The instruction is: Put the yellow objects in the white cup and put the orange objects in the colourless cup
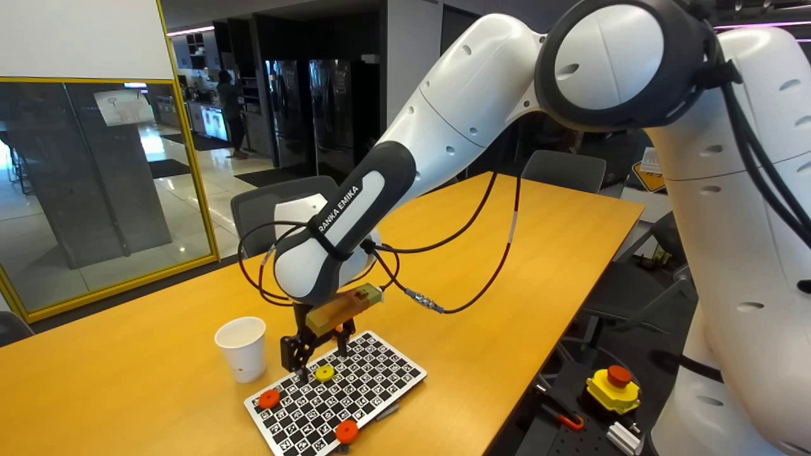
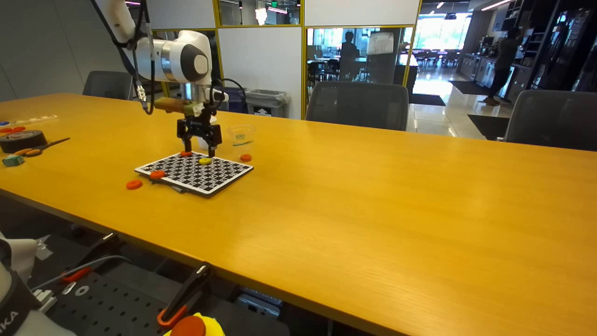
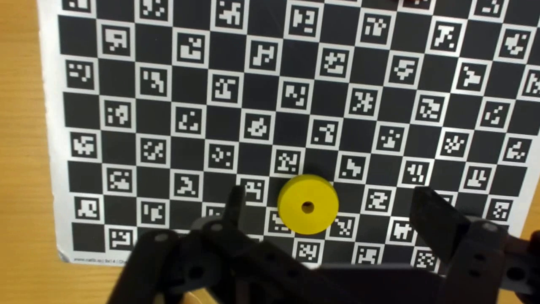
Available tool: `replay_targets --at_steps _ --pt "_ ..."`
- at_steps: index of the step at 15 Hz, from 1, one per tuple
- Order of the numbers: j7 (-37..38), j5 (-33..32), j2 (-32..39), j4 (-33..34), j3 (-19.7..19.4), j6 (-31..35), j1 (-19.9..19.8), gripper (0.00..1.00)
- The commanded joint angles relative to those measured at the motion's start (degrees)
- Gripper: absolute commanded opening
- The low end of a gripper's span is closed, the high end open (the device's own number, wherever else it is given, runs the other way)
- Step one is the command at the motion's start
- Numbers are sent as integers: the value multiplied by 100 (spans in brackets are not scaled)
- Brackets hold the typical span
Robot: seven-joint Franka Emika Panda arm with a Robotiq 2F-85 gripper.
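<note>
Wrist view's showing gripper (image 3: pixel 329 192) gaping empty over board (image 3: pixel 223 114); yellow piece (image 3: pixel 307 195) awaiting sorting there, orange pieces (image 1: pixel 268 399) on and beside board; white cup (image 1: pixel 245 353), clear cup (image 2: pixel 241 141) contents unclear.

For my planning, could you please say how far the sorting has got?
Done: nothing confirmable; the white cup hides its bottom. Under way: the open, empty hand is poised over a yellow piece. Left: that piece, plus orange pieces on board and table for the colourless cup.
</note>
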Motion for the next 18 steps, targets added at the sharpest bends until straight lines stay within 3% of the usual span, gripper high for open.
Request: replay_targets --at_steps 1,18 --pt "-147 256 194 97 5 288 -36 100" --pt "-7 200 349 129 -169 606 52 100"
